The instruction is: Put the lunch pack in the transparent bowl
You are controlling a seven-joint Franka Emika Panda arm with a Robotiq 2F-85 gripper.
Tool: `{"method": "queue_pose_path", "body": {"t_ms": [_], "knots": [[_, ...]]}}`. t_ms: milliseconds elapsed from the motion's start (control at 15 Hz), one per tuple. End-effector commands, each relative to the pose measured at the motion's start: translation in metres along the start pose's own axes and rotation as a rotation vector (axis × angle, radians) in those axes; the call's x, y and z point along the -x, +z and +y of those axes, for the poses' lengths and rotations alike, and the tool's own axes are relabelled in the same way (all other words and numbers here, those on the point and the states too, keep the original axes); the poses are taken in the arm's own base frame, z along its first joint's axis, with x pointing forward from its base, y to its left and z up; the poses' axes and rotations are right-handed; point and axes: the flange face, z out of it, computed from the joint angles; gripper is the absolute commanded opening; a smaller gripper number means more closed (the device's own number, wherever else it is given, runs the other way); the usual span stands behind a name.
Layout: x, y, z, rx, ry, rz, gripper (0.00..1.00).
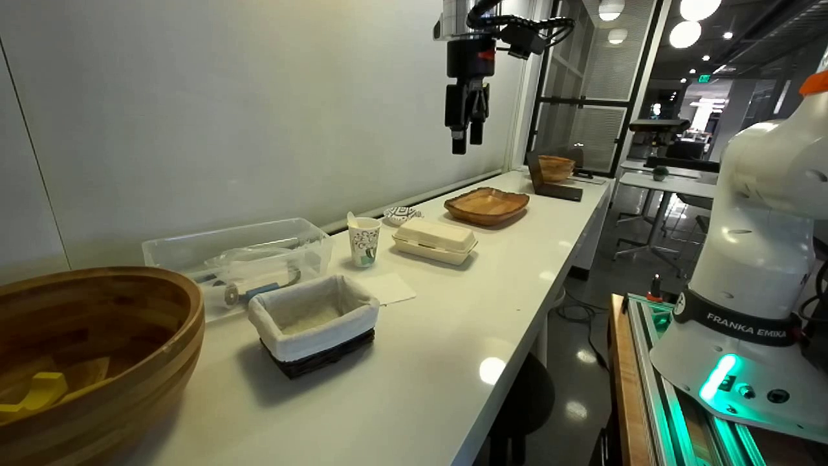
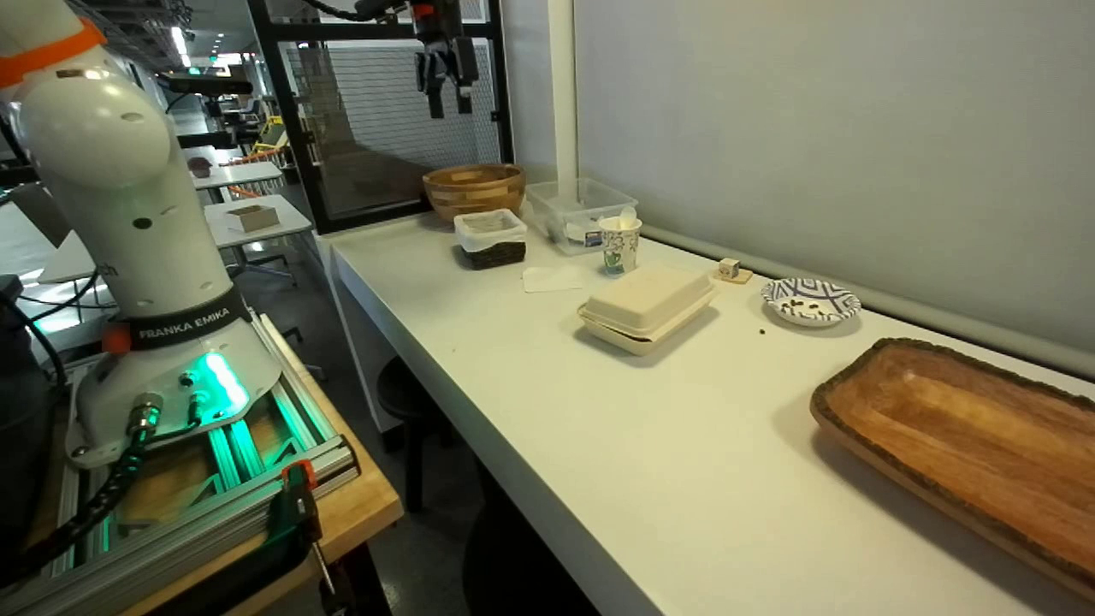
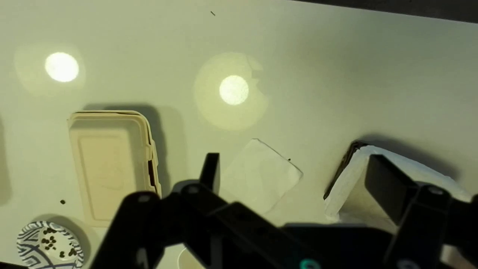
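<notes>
The lunch pack, a closed cream box, lies on the white counter in both exterior views (image 1: 435,242) (image 2: 648,305). It shows at the left in the wrist view (image 3: 108,172). The transparent bowl, a clear rectangular tub (image 1: 194,251), stands by the wall; it also shows at the back in an exterior view (image 2: 560,214). It holds clear plastic wrapping and a blue-handled item. I cannot make it out in the wrist view. My gripper (image 1: 468,139) (image 2: 451,107) is high above the counter. Its fingers are wide apart and empty in the wrist view (image 3: 295,164).
A cloth-lined dark basket (image 1: 314,323) stands before the tub. A paper cup (image 1: 365,241) and napkin (image 1: 388,288) lie between tub and pack. A patterned paper bowl (image 2: 811,302), wooden tray (image 2: 958,428), large wooden bowl (image 1: 103,388) and laptop (image 1: 550,188) are also on the counter.
</notes>
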Motion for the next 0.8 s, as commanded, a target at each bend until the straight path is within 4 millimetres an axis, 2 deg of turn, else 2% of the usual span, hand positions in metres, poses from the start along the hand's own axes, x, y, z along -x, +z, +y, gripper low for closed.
{"method": "queue_pose_path", "body": {"t_ms": [0,267,533,667,733], "knots": [[-0.023,0.012,0.042,-0.102,0.073,0.001,1.00],[-0.045,0.040,0.115,-0.256,0.075,0.017,1.00],[-0.060,0.079,0.179,-0.347,0.009,-0.012,1.00],[-0.071,0.100,0.208,-0.340,0.016,-0.010,1.00],[-0.076,0.110,0.218,-0.308,0.080,-0.054,1.00]]}}
